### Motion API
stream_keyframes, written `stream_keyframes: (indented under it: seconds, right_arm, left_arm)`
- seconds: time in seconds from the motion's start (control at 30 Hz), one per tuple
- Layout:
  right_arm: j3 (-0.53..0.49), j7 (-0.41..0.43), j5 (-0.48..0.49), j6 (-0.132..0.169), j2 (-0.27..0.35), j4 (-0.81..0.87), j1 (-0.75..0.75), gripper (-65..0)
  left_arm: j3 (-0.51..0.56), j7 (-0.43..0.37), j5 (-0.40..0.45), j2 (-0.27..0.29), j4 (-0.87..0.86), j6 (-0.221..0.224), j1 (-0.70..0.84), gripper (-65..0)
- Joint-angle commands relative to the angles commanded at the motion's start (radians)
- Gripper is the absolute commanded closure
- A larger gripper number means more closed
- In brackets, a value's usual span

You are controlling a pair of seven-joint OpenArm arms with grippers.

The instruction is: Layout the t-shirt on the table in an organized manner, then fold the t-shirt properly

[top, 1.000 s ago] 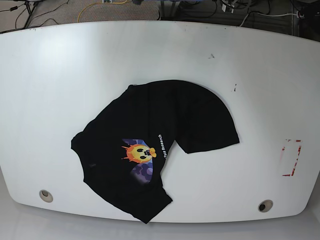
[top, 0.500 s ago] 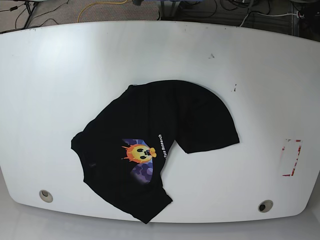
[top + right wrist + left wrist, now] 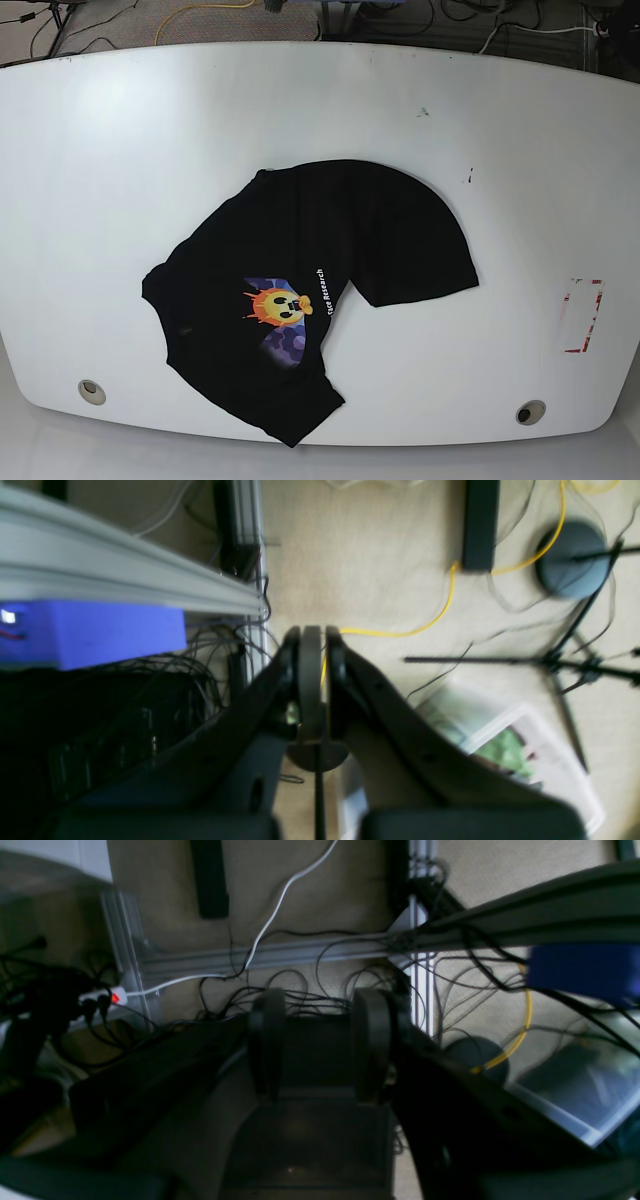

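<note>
Left claw (image 3: pixel 320 1045) agape, right claw (image 3: pixel 311 680) closed.

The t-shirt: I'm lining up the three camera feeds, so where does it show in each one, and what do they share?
Base view: the t-shirt lies flat, partly folded over, at the middle of the table, toward its near edge.
Left wrist view: not in it; the left gripper, open, faces the floor.
Right wrist view: not in it; the right gripper, shut, faces the floor.
Shared landmark: the yellow cable on the floor, also in the left wrist view and the base view.
</note>
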Motion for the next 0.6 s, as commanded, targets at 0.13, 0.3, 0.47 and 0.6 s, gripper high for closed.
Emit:
stream_keyframes:
  seconds: [0.13,0.3,0.47,0.6]
  right_arm:
    - [-0.044,-0.005,0.098,0.0,0.009,0.123,-0.068,-1.4]
    - [-0.055,-0.072,0.176,0.0,0.034,0.269,-0.115,-1.4]
    - [-0.055,-0.14,0.25,0.0,0.055,0.399,-0.123,-1.4]
    - [-0.055,-0.172,0.276,0.0,0.078,0.459,-0.112,-1.4]
  left_arm:
    - [-0.032,0.0,-0.003,0.0,0.1,0.0,0.063,-20.4]
    - [-0.068,0.0,-0.071,0.0,0.193,0.0,0.107,-20.4]
    - [-0.1,0.003,-0.147,-0.008,0.285,0.0,0.117,-20.4]
    - [-0.126,0.003,-0.157,-0.009,0.333,0.0,0.11,-20.6]
